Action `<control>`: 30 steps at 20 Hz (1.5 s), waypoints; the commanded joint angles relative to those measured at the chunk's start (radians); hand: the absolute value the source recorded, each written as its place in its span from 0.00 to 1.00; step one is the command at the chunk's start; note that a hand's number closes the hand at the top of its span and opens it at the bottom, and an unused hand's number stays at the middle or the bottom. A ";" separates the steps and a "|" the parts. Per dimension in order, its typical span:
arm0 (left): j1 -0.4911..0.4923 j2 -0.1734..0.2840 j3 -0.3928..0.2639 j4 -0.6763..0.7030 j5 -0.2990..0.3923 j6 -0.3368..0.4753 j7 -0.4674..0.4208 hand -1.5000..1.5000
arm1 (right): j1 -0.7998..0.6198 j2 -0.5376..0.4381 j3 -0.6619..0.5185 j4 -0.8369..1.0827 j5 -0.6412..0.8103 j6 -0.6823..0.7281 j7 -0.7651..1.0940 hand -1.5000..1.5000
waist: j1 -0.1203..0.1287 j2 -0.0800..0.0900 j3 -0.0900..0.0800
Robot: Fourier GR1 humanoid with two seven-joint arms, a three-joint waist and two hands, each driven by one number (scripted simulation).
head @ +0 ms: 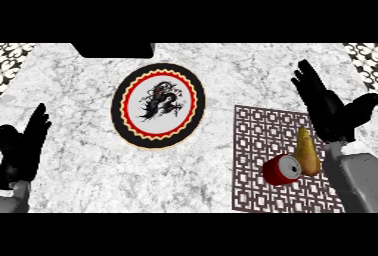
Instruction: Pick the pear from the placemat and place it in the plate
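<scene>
A: Lying on the placemat point(260, 150) at near right was the pear point(307, 153), touching a red can point(282, 170) just to its left.

B: Hands?

A: Right hand point(328, 107) hung over the mat's far right edge, fingers straight, holding nothing. Left hand point(22, 145) rested at the left edge, fingers up, released.

B: Plate?

A: Plate point(158, 106) sat left of the mat on the marble counter point(74, 100), dragon print, well apart from the pear.

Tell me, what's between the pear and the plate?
In the head view, a red can beside the pear, then patterned placemat and bare marble counter up to the plate.
</scene>
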 commanded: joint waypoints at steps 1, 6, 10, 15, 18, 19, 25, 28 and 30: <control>0.000 -0.047 -0.011 -0.008 -0.031 -0.002 -0.037 0.50 | -0.011 0.050 -0.051 -0.018 -0.020 -0.049 0.007 0.00 | -0.016 -0.018 -0.002; -0.161 -0.058 -0.078 -0.052 -0.070 -0.044 -0.107 0.50 | -0.119 0.172 -0.296 -0.029 -0.162 -0.289 -0.073 0.00 | -0.061 -0.018 -0.001; -0.181 -0.084 -0.104 -0.065 -0.041 -0.085 -0.070 0.50 | 0.020 0.008 0.001 0.089 0.362 -0.430 -0.053 1.00 | -0.030 -0.013 -0.005; -0.240 -0.111 -0.102 -0.007 -0.070 -0.106 -0.054 0.50 | 0.140 0.274 -0.001 0.105 0.286 -0.524 -0.275 0.00 | -0.022 -0.015 -0.002; -0.192 -0.123 -0.084 0.021 -0.073 -0.126 -0.103 0.50 | 0.246 0.209 0.039 -0.002 0.397 -0.595 -0.211 0.00 | -0.026 -0.019 -0.003; -0.217 -0.131 -0.088 0.009 -0.076 -0.120 -0.075 0.50 | 0.230 0.172 0.019 -0.005 0.424 -0.614 -0.188 0.00 | -0.026 -0.019 -0.003; -0.187 -0.172 -0.083 0.028 -0.097 -0.121 -0.110 0.50 | 0.420 0.007 0.003 -0.328 0.513 -0.594 0.012 0.00 | -0.039 -0.021 -0.004; -0.162 -0.126 -0.061 -0.021 -0.078 -0.151 -0.109 0.50 | 0.464 -0.102 0.029 -0.381 0.575 -0.491 0.240 0.00 | -0.036 -0.024 -0.006; -0.219 -0.134 -0.057 0.017 -0.088 -0.141 -0.078 0.50 | 0.452 -0.181 0.019 -0.373 0.579 -0.401 0.355 0.00 | -0.042 -0.019 -0.007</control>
